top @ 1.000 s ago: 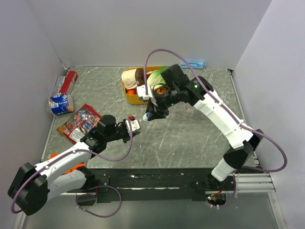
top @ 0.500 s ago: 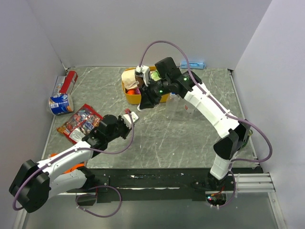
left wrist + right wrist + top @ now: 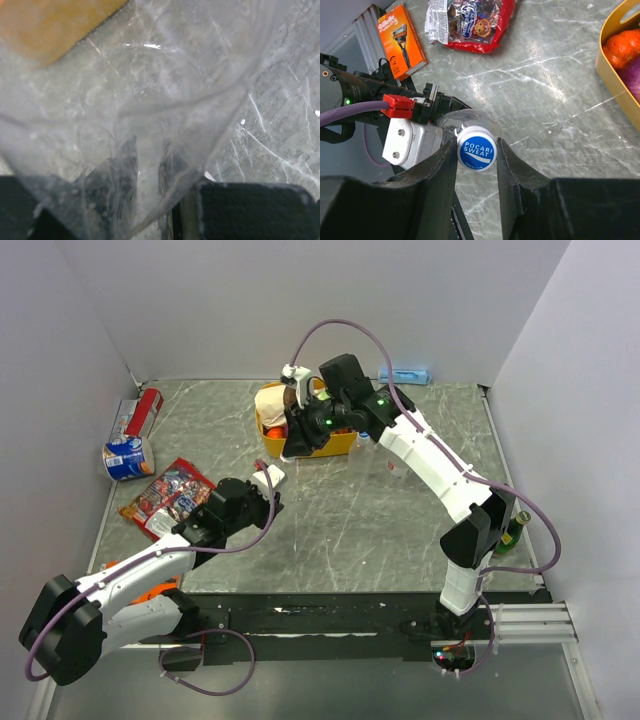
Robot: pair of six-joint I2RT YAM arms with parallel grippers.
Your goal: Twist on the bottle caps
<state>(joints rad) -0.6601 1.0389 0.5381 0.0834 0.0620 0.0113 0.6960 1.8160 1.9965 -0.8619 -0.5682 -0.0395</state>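
right gripper (image 3: pixel 476 148) is clenched on the blue cap (image 3: pixel 476 151) – "pocari sweat" facing the lens – pinched between both fingers, right at the mouth of the clear bottle (image 3: pixel 470 119). left gripper (image 3: pixel 266 481) is clamped around that bottle's body – held over the grey table (image 3: pixel 555 100), near the yellow tub (image 3: pixel 607 75).

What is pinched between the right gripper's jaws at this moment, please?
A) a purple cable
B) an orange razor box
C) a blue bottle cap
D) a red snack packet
C: in the right wrist view the jaws of the right gripper close on either side of a blue bottle cap printed Pocari Sweat, with a clear bottle showing just behind it.
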